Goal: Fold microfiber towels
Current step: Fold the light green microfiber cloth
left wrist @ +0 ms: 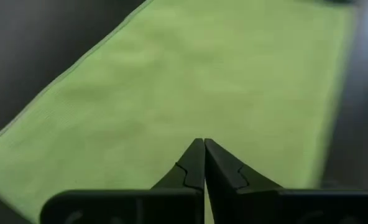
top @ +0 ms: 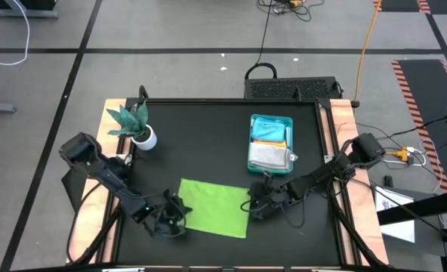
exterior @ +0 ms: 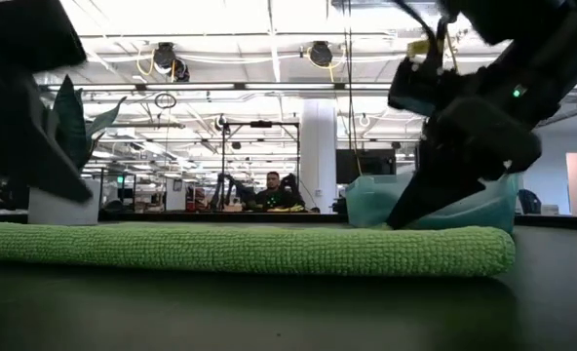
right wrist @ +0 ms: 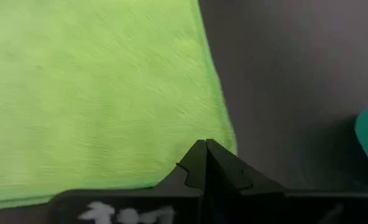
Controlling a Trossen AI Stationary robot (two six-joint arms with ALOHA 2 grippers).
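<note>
A lime green microfiber towel (top: 216, 205) lies flat on the black table near its front edge; in the low view the towel (exterior: 250, 249) shows as a thick, level band. My left gripper (top: 181, 214) is shut at the towel's left end, its tips over the green cloth (left wrist: 190, 74). My right gripper (top: 248, 205) is shut at the towel's right edge (right wrist: 224, 134). Nothing shows between either pair of fingers. Other folded towels lie in a teal tray (top: 271, 119) at the back right. My left gripper slants down over the towel's left end with shut fingers (left wrist: 190, 165); I cannot tell whether the tips touch the cloth. My right gripper slants down from the table's right, its shut fingers (exterior: 405, 210) reaching the towel's right edge; whether they touch it I cannot tell.
A small plant in a white pot (top: 143, 137) stands at the back left. The teal tray (exterior: 366, 200) holds a turquoise, an orange and a white-grey towel just behind my right gripper. Bare black tabletop (top: 208, 143) lies between the plant and the tray.
</note>
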